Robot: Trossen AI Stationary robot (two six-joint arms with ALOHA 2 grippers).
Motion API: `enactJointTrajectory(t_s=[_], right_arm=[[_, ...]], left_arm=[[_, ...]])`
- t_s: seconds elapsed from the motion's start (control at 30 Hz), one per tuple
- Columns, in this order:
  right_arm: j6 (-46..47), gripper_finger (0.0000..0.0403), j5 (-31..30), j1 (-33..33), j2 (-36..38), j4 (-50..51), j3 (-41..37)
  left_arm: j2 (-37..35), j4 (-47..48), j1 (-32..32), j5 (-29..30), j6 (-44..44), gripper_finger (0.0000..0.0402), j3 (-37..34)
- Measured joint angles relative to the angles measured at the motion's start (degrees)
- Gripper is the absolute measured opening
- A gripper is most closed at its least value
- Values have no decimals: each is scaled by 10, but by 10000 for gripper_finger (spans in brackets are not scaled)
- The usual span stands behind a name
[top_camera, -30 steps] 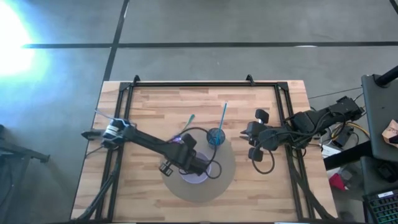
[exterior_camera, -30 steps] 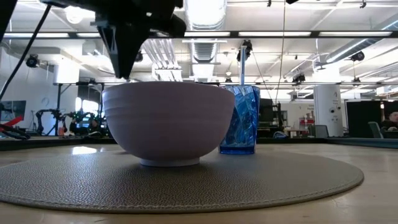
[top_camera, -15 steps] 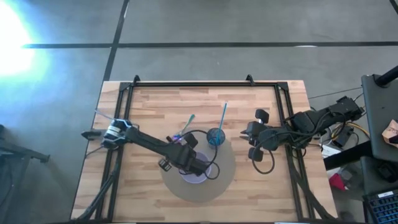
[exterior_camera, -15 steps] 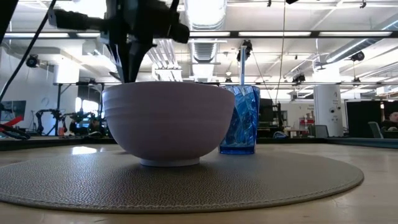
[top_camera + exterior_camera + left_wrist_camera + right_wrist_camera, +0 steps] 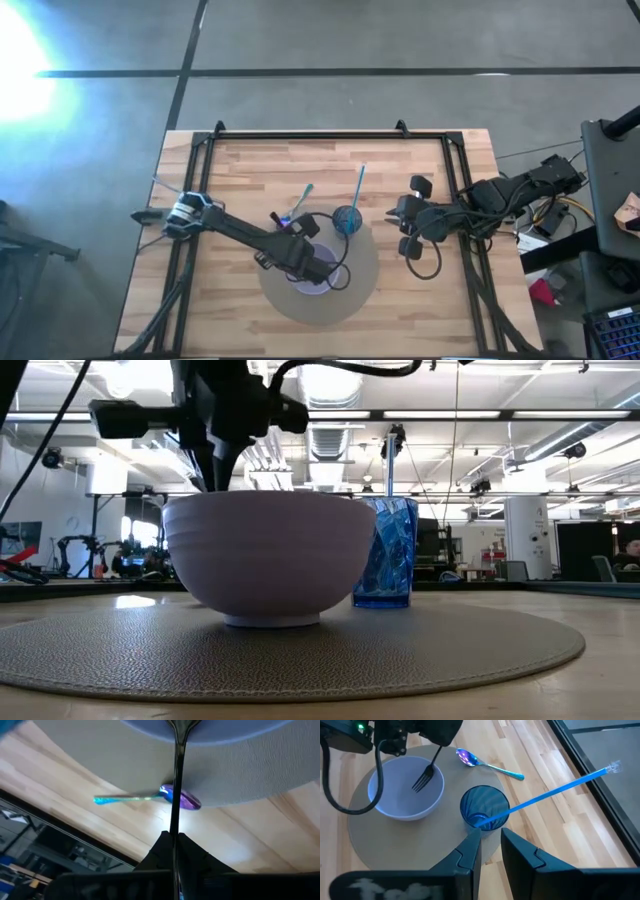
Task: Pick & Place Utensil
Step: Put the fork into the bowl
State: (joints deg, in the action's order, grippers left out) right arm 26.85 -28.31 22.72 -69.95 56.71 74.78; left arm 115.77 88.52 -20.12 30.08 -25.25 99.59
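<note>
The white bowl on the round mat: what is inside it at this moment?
The fork, held by the shut left gripper, hangs tines-down inside the white bowl. Whether the tines touch the bottom cannot be told. The rest of the bowl's inside looks bare, though the arm covers it from above.

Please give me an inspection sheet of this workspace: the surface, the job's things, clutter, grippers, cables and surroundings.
Surface: wooden table with round grey mat.
Job's things: fork held, tines down over white bowl; iridescent spoon on the wood, its bowl at the mat's edge; blue cup with blue straw.
Clutter: nothing seen.
Grippers: left gripper shut on fork; right gripper empty, beside the cup.
Cables: black loops by the bowl.
Surroundings: workshop behind.
</note>
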Motion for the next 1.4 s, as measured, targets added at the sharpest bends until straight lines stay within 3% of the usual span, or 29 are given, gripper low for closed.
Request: enactJointTrajectory(t_s=[0.13,0.33,0.53,0.7,1.4], right_arm=[[0,68,-1,0,0,0,0],[0,68,-1,0,0,0,0],[2,68,-1,0,0,-1,0],[2,68,-1,0,0,-1,0],[2,68,0,0,0,-3,-1]], left_arm=[[0,-23,-11,7,-21,2,0],[0,-52,-33,78,-66,3,-4],[0,-65,-37,91,-83,3,-15],[0,-80,-50,134,-121,2,-38],[-1,-94,-61,139,-171,12,-63]])
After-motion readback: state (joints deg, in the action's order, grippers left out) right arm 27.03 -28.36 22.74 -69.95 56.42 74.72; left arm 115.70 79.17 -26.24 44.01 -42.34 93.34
